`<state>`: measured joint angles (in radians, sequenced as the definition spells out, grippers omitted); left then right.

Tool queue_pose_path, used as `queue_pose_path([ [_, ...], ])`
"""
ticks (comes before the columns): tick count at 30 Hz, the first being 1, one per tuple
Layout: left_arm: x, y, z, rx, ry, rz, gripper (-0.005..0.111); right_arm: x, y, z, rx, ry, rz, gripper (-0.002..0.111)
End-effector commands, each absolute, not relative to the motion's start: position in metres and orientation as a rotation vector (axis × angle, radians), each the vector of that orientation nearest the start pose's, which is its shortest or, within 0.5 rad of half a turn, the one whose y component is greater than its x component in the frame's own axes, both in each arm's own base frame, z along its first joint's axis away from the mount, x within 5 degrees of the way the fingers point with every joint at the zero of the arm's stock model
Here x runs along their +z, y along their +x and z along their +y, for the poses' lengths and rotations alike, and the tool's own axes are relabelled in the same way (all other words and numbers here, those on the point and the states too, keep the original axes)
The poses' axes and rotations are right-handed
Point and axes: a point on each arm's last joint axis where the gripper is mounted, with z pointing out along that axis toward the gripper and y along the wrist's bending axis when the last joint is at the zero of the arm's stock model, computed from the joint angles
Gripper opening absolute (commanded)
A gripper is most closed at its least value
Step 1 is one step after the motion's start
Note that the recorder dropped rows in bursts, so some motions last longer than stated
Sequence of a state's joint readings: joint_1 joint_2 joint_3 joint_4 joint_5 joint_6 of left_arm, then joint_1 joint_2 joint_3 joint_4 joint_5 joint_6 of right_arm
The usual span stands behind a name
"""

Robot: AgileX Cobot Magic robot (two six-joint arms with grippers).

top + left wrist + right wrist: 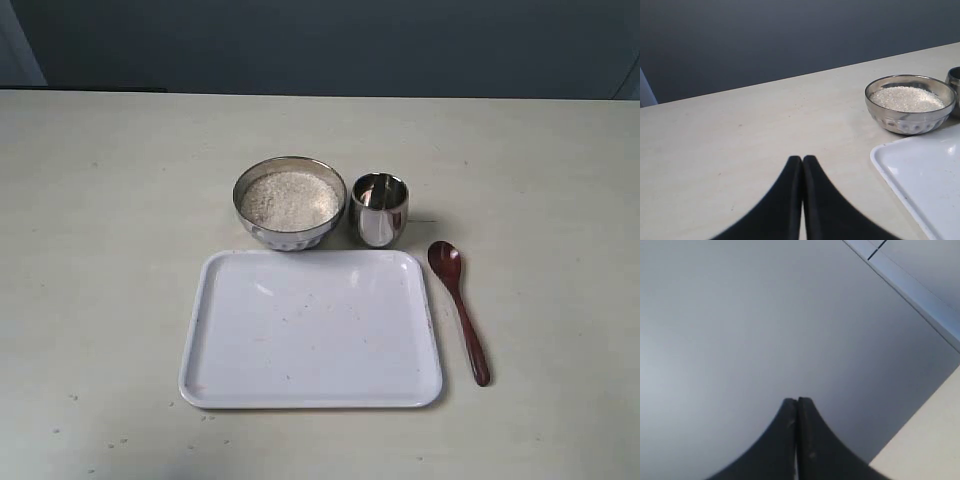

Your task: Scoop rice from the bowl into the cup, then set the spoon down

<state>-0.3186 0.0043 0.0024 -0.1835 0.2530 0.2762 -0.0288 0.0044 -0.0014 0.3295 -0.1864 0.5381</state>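
The steel bowl [290, 203] holds a heap of off-white rice [290, 199] and stands behind the white tray. Right beside it stands the small steel cup [379, 208]. The dark wooden spoon [459, 309] lies on the table right of the tray, its oval bowl towards the cup. Neither gripper shows in the exterior view. My left gripper [802, 160] is shut and empty over bare table, with the bowl [910, 104], its rice [906, 98] and the cup's edge [954, 80] far off beyond it. My right gripper [798, 401] is shut and empty, facing a grey wall.
A flat white tray [310, 330] lies in front of the bowl and cup; its corner shows in the left wrist view [920, 170]. The beige table [110, 250] ends at a dark grey wall behind.
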Motion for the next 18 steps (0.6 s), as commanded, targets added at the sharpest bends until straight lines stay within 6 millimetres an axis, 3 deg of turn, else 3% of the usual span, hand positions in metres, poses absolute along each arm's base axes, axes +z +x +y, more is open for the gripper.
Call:
queue_pose_path([
  [1,0.192,0.051,-0.021,-0.206,0.389,1.679,0.001,0.232,0.052,-0.010,0.747,0.702,1.107,-0.001],
  [3,0.192,0.051,-0.021,-0.206,0.389,1.679,0.001,0.237,0.051,-0.010,0.817,0.744,1.069,-0.001],
  [6,0.192,0.051,-0.021,-0.206,0.389,1.679,0.001,0.263,0.043,-0.011,0.835,0.685,0.956,-0.001],
  [10,0.192,0.051,-0.021,-0.206,0.389,1.679,0.001,0.312,0.023,-0.002,0.542,0.315,0.890,-0.001],
  [12,0.192,0.051,-0.021,-0.206,0.389,1.679,0.001,0.331,0.021,0.002,0.374,0.216,1.013,-0.001],
  [14,0.192,0.051,-0.021,-0.206,0.389,1.679,0.001,0.348,0.025,-0.004,0.213,0.240,1.219,-0.001],
  [16,0.192,0.051,-0.021,-0.206,0.389,1.679,0.001,0.368,0.041,-0.014,0.036,0.300,1.515,-0.001],
  [18,0.192,0.051,-0.021,-0.206,0.389,1.679,0.001,0.380,0.058,-0.014,-0.089,0.188,1.706,-0.001],
])
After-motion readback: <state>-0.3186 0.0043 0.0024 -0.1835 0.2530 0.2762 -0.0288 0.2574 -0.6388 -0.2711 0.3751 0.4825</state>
